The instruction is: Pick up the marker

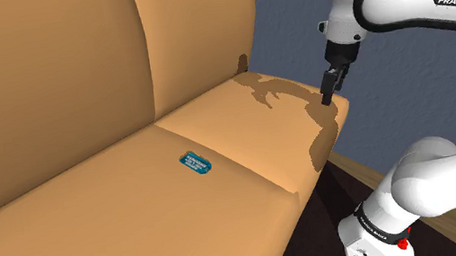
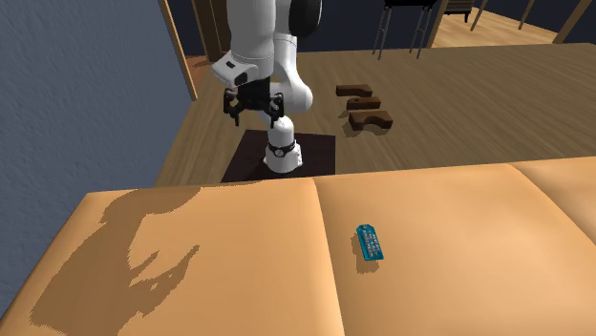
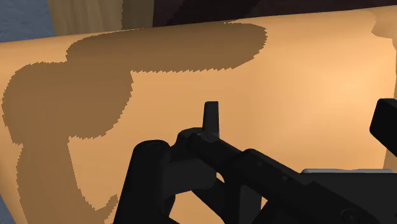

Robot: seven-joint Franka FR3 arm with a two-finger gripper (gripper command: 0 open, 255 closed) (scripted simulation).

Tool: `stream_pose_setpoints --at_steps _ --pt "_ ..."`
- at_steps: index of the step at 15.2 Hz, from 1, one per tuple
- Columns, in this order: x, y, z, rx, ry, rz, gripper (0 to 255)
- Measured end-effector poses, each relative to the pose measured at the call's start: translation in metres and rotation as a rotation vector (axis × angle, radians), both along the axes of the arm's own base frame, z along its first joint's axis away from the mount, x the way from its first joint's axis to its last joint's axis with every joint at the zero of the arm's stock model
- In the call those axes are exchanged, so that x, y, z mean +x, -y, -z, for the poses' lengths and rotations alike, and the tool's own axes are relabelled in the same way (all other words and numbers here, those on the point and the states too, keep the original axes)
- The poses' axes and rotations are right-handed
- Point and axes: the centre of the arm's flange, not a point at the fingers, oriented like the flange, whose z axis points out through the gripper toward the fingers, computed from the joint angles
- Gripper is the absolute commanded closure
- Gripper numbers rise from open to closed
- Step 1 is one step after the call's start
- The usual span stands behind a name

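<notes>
The marker (image 1: 195, 163) (image 2: 371, 241) is a small blue piece with white print. It lies flat on the orange sofa seat (image 1: 95, 231) (image 2: 449, 296), just beside the seam between two cushions. My black gripper (image 1: 328, 93) (image 2: 253, 116) hangs open over the seat's end corner nearest the stand, well away from the marker, with nothing between its fingers. In the wrist view the gripper (image 3: 299, 118) looks down on bare orange cushion (image 3: 305, 63) crossed by the arm's shadow.
The sofa backrest (image 1: 47, 74) rises behind the seat. The stand sits on a dark mat (image 2: 315, 153) on a wooden floor. Brown blocks (image 2: 368, 107) lie on the floor beyond it. A blue-grey wall (image 2: 67, 86) stands beside the sofa's end.
</notes>
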Motion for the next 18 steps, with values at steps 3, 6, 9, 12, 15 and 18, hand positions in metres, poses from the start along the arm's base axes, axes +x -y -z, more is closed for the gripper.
stream_pose_setpoints --at_steps 3,6,9,12,15,18 --pt "0.008 -0.011 0.008 0.005 0.001 -0.002 0" --pt "0.024 -0.037 0.024 0.015 0.007 -0.006 0" --pt "0.04 -0.066 0.039 0.027 0.012 -0.01 0" --pt "0.057 -0.097 0.056 0.039 0.017 -0.014 0" --pt "0.071 -0.124 0.072 0.051 0.022 -0.018 0" --pt "0.087 -0.152 0.091 0.062 0.028 -0.022 0"
